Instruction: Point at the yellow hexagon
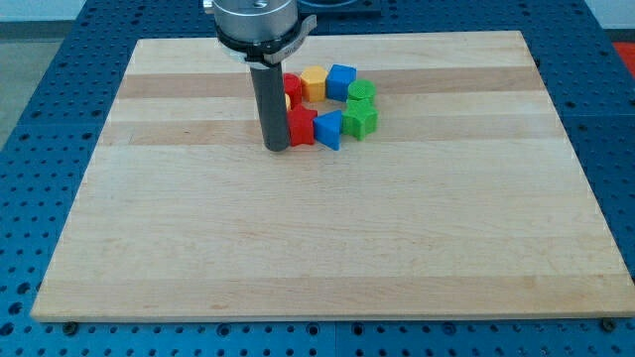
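Note:
The yellow hexagon [314,82] lies at the top of a ring of blocks in the upper middle of the wooden board [317,248]. Around the ring are a red block [293,85], a blue cube [341,79], two green blocks [362,94] [360,120], a blue triangle [328,130] and a red block [302,127]. A sliver of another yellow block [287,101] shows beside the rod. My tip [276,149] rests on the board at the ring's lower left, touching or nearly touching the lower red block. It is well below and left of the yellow hexagon.
The rod's shaft [268,99] rises from the tip and hides the left side of the ring. The arm's round mount [256,22] is at the view's top. A blue perforated table [40,119] surrounds the board.

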